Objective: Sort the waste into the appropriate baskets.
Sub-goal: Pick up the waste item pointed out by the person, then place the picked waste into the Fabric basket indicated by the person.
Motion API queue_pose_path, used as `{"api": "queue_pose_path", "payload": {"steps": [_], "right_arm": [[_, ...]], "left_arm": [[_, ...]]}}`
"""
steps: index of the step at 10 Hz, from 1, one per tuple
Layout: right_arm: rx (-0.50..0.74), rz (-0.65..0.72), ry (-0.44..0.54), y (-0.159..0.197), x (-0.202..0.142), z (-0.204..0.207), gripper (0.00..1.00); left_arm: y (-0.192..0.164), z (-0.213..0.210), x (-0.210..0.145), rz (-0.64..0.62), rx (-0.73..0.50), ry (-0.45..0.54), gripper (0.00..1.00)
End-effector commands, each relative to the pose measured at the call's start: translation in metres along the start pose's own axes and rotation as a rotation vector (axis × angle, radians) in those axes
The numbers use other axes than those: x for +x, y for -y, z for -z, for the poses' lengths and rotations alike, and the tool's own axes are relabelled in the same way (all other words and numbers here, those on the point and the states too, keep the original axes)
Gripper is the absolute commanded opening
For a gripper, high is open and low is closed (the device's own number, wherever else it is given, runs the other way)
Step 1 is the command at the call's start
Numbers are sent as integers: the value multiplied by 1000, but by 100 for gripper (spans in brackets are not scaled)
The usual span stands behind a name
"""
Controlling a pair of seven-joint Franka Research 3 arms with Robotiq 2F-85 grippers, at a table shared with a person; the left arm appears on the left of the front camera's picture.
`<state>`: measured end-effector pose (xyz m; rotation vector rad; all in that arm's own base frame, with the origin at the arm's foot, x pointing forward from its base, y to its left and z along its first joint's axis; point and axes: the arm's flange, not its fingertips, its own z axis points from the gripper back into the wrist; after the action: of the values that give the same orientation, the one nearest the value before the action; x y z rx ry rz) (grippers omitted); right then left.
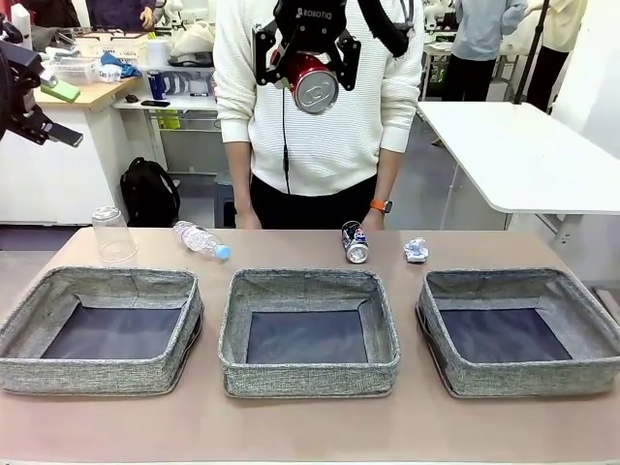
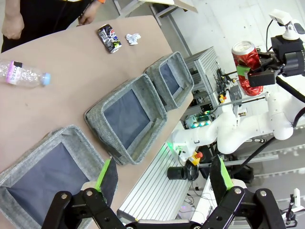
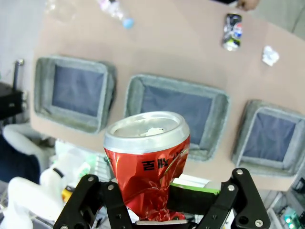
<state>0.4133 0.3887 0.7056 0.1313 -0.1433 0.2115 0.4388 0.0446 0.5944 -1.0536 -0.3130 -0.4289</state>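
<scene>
As a person in a white ribbed sweater (image 1: 320, 145) stands at the far side of the brown table (image 1: 310, 426), my right claw (image 1: 308, 76) hangs high above it. Its fingers are clamped on the crushed red can (image 1: 316, 89), whose silver top faces the front camera. From my right wrist, the can rises between the green pads, with the middle basket (image 3: 215, 107) beyond it. My left claw (image 2: 163, 174) is spread wide with nothing in it, off the table's near edge by the left basket (image 1: 97, 373). Three grey woven baskets sit in a row along my side, the right basket (image 1: 523, 380) last. Behind them, an upturned clear plastic cup (image 1: 113, 235) stands just beside a clear bottle with blue cap (image 1: 201, 240), which lies on its side. The dark blue-silver can (image 1: 355, 242) lies farther right, near the crumpled white paper ball (image 1: 417, 251). The person's hand (image 1: 374, 221), an orange watch at the wrist, is just behind that can.
</scene>
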Motion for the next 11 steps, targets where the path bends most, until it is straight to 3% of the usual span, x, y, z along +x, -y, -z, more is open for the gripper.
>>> {"api": "queue_pose_path", "payload": {"steps": [1,11], "right_arm": [[9,-5,5,0,1,0,0],[9,-5,5,0,1,0,0]], "left_arm": [[2,0,0,6,-7,2,100],[2,0,0,6,-7,2,100]]}}
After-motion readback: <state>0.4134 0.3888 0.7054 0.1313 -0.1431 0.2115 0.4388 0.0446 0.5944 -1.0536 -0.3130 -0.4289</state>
